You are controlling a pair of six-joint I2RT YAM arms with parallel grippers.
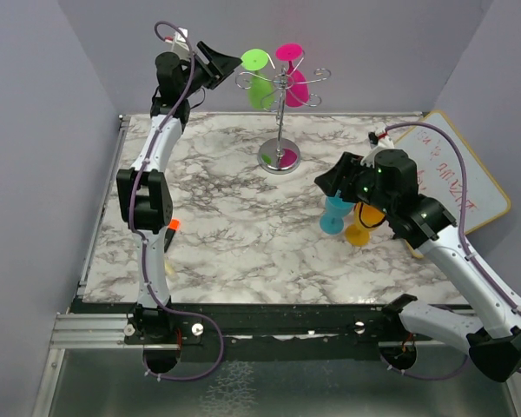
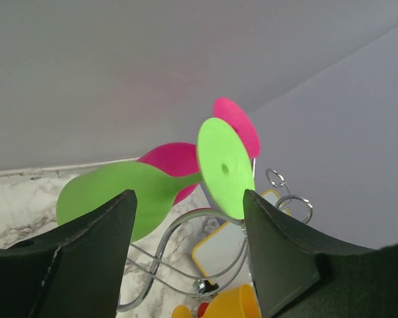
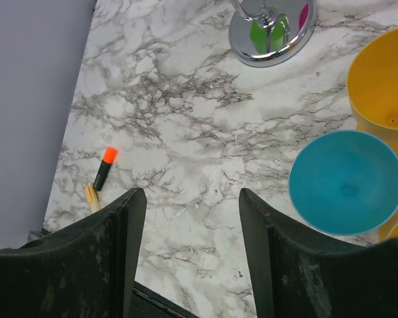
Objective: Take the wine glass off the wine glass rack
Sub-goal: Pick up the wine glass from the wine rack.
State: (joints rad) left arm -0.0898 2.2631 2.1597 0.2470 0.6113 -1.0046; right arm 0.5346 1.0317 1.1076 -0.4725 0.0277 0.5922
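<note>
Wine glass (image 2: 113, 195) stem lies between left hand's (image 2: 187, 199) spread fingers (image 2: 93, 265).

My left arm (image 1: 148, 165): raised tall from my base, reaching far forward, wrist bent toward my right.
My left gripper (image 2: 189, 199): held high, jaws apart, both fingers (image 2: 93, 252) dark and level.
My right arm (image 1: 456, 248): folded low, forearm angled inward and forward.
My right gripper (image 3: 192, 199): tipped downward, jaws standing apart, fingers (image 3: 113, 245) parallel.
</note>
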